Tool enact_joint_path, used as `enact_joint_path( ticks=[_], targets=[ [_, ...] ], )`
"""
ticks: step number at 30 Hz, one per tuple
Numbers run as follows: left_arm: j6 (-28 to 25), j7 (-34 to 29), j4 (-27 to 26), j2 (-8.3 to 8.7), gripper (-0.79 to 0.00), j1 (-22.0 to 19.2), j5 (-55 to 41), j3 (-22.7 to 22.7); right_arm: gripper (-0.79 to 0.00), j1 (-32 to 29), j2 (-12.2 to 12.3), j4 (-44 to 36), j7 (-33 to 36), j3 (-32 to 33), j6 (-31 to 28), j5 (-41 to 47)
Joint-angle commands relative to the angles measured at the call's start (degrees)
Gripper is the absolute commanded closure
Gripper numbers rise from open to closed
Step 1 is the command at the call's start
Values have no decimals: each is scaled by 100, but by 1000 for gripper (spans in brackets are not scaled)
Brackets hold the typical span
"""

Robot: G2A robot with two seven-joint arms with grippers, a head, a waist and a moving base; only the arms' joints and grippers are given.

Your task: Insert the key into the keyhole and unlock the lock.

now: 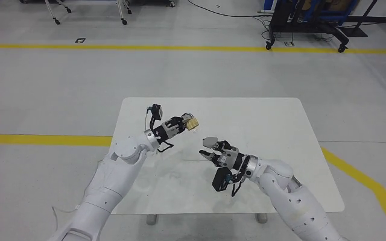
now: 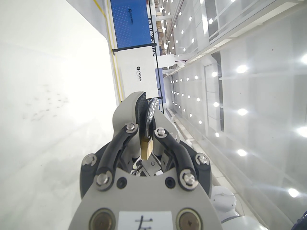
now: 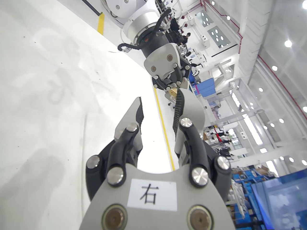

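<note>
left gripper [image 1: 187,123] clamped on brass lock [image 1: 192,123], raised off bench [image 1: 271,120], likely to offer it to other arm; right gripper [image 1: 205,148] at lock's 5 o'clock, fingers apart, empty, likely awaiting key.

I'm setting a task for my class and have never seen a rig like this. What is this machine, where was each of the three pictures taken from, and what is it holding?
This is a robot with two white arms working over a white table. One picture looks down from a camera mounted above the arms. The other two come from a camera on each wrist, looking out along that arm's own fingers. The left gripper has its fingers closed on a small brass padlock, held up off the table. The left wrist view shows the lock's silver shackle pinched between the fingers, with the brass body nearer the camera. The right gripper is close by and points toward the padlock. Its fingers are open and there is nothing between them.
</note>
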Motion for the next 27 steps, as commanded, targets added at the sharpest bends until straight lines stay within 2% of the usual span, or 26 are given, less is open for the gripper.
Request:
enact_joint_path(
  ticks=[1,5,8,12,21,27],
  targets=[
    [8,20,-28,-17,0,44,-116,9,-357,-153,-8,-108,183,13,278,74],
    [97,-35,-31,-40,0,67,-326,-3,-286,-112,-73,-40,463,-147,583,363],
    [165,-277,-10,-51,0,80,-600,-37,-326,56,-132,139,567,-321,734,520],
    [365,-646,90,-61,0,49,-941,-81,-314,278,-197,311,740,-527,871,534],
    [348,-752,162,-64,0,-2,-762,-93,-305,296,-235,244,881,-637,1116,428],
    [308,-796,166,-70,0,-11,-636,-75,-283,342,-249,157,1043,-704,1052,294]
  ],
)
